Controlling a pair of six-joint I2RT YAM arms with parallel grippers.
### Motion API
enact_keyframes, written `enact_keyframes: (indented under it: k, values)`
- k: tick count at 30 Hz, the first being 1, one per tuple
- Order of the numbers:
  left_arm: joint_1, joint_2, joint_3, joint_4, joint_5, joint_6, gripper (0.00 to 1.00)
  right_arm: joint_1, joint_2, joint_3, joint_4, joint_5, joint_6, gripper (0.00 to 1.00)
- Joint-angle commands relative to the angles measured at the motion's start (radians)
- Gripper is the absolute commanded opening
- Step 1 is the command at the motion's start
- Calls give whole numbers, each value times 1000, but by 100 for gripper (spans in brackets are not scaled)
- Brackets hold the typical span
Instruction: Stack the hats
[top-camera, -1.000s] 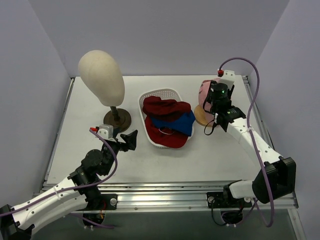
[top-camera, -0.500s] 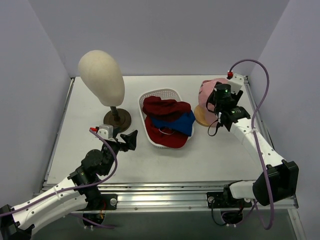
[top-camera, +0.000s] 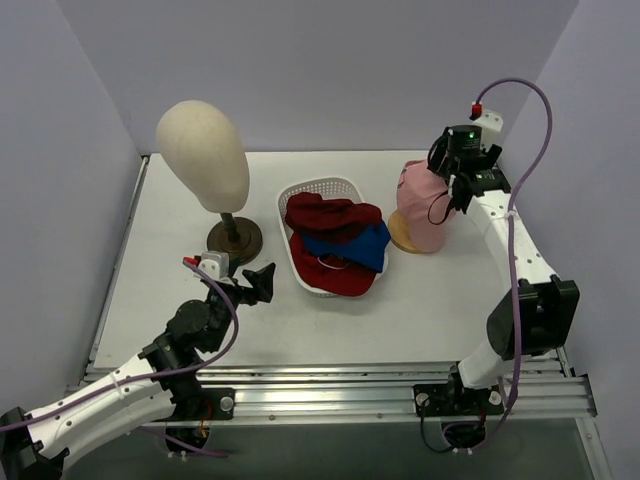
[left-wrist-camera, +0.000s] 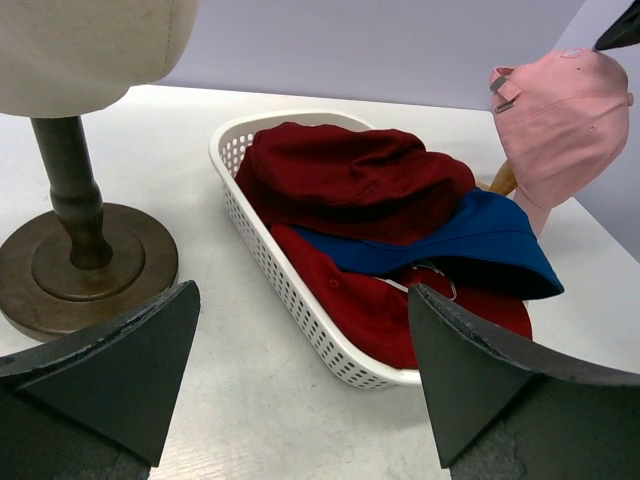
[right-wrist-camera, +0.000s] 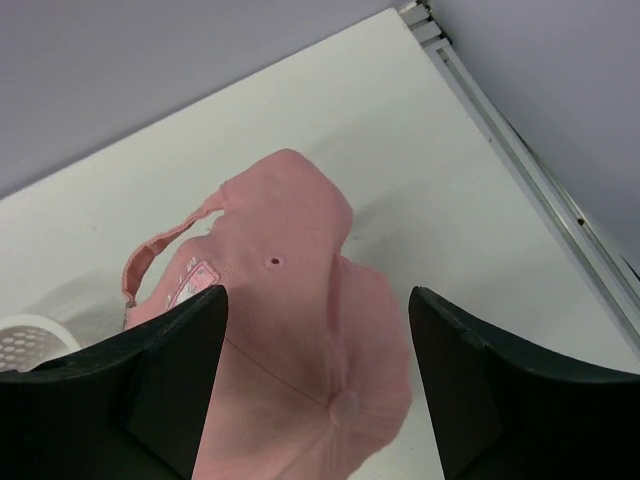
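A pink peaked cap (top-camera: 420, 208) sits draped over a small wooden stand (top-camera: 398, 238) right of the basket. Just above and behind it hangs my right gripper (top-camera: 448, 195), open, its jaws wide on either side of the cap's crown (right-wrist-camera: 290, 330) with nothing held. In the white basket (top-camera: 322, 184) lie a dark red bucket hat (top-camera: 325, 214), a blue bucket hat (top-camera: 352, 246) and a red peaked cap (top-camera: 330, 278), piled together. My left gripper (top-camera: 262, 280) stands open well above the table, left of the basket, pointing at the pile (left-wrist-camera: 350, 175).
A cream mannequin head (top-camera: 203, 152) on a dark round base (top-camera: 235, 240) stands left of the basket, close to my left gripper. The table's metal rail (right-wrist-camera: 540, 190) runs along the right edge beside the pink cap.
My right gripper has opened, let go of the pink cap and drawn up and back to the right. The cap now rests on the stand. The left arm barely moved.
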Motion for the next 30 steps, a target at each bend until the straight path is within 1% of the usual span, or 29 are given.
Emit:
enact_keyframes:
  k: [1,5,8,9,13,18,24,30]
  values:
    - [1,10,9,61,12,-7,94,-5,83,56,-67,-56,-77,69]
    - [1,30,28,48,3,-7,94,-1,135,66,-41,-138,-146,68]
    - [1,15,32,32,9,-3,94,25,162,77,-38,-152,-189,68]
    - [1,9,28,35,8,-6,94,36,169,79,-35,-152,-226,68]
    - [1,-7,3,61,4,-4,94,99,213,112,-69,-69,-297,67]
    - [1,-8,25,28,11,-6,94,159,230,86,-55,18,-367,67]
    - [1,-19,17,38,14,-6,94,157,196,51,-32,58,-361,67]
    - [1,-21,17,33,5,-4,94,162,109,56,-23,-12,-370,67]
